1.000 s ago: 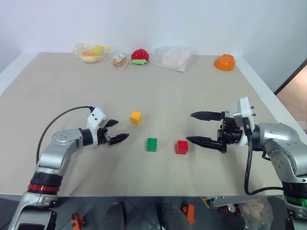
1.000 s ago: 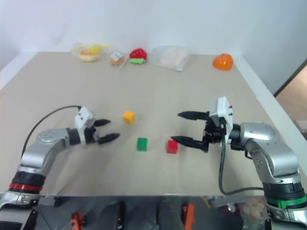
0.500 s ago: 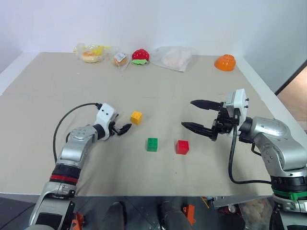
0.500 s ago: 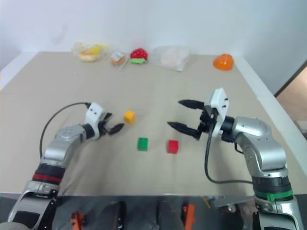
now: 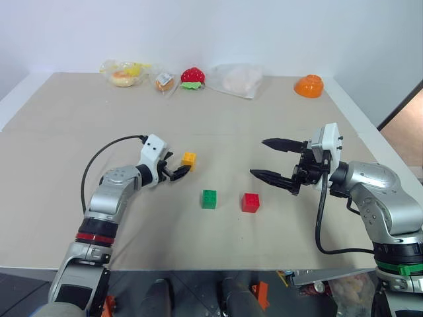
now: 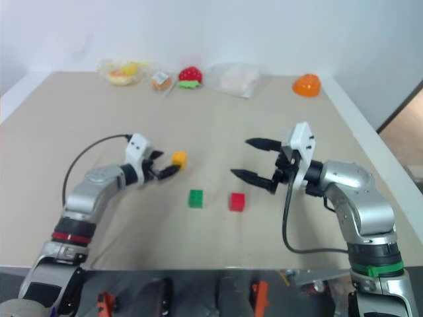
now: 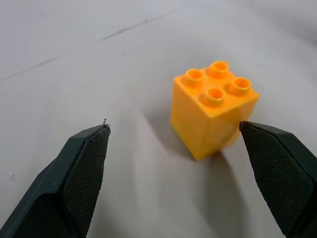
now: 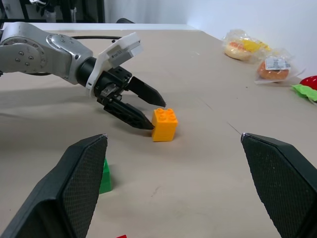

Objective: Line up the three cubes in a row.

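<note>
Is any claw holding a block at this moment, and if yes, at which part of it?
Nothing is held. The left claw is open around the yellow block without gripping it; the right claw is open in the air.

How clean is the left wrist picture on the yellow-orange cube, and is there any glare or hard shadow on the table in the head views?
Left wrist view: the yellow-orange cube is crisp, studs distinct, with a soft shadow on the side toward the camera; the left gripper fingers' pad texture is readable. Left eye view: the table is evenly lit, without glare, and the green cube and red cube cast only faint shadows.
</note>
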Available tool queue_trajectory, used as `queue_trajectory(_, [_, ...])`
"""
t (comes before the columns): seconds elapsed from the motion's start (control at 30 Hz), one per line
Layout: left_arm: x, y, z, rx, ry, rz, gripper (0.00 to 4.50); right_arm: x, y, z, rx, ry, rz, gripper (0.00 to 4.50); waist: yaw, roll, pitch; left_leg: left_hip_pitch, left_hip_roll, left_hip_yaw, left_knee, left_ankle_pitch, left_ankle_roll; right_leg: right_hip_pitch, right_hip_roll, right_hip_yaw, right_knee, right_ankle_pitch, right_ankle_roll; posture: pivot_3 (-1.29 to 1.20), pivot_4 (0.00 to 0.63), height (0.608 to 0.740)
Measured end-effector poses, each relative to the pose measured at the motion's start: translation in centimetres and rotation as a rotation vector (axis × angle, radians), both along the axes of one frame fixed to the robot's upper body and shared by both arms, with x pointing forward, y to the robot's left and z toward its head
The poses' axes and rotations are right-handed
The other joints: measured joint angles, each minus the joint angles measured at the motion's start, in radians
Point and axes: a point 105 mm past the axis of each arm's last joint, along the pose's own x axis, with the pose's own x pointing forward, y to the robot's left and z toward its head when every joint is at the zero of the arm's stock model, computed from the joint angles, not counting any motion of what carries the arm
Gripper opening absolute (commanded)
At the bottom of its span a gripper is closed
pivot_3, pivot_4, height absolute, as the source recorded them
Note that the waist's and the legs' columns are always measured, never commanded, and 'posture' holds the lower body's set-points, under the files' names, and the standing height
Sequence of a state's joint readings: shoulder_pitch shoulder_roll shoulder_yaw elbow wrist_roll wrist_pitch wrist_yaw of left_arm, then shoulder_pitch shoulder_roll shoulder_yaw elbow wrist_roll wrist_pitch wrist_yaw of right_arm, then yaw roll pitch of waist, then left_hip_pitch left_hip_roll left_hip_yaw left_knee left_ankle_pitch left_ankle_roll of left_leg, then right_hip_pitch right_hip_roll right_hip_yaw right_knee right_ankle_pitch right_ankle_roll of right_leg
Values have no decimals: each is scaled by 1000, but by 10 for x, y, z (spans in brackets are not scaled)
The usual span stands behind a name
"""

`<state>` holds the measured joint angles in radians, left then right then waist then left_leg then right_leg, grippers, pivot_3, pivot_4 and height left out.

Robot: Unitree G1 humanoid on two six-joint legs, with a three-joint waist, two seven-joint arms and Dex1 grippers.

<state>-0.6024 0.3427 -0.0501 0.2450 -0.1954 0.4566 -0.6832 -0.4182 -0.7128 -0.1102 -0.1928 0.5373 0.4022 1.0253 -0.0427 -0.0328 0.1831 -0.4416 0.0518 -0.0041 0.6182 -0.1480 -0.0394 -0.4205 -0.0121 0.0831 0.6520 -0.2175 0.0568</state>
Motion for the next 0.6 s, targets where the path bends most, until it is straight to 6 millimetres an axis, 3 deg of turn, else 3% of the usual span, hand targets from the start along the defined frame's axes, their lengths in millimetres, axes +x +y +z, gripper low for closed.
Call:
queue_trajectory(0.23, [-6, -19, -7, 20, 37, -51, 4318, -1, 0, 0, 1, 0, 7, 4500, -1, 0, 0, 0, 0, 0, 0, 0, 0, 0, 0, 0, 0, 0, 0, 0, 150, 740])
queue_trajectory(0.6, [5, -16, -13, 71, 33, 59, 4318, -1, 1, 0, 3, 2, 15, 4500, -1, 0, 0, 0, 0, 0, 0, 0, 0, 0, 0, 0, 0, 1, 0, 0, 150, 740])
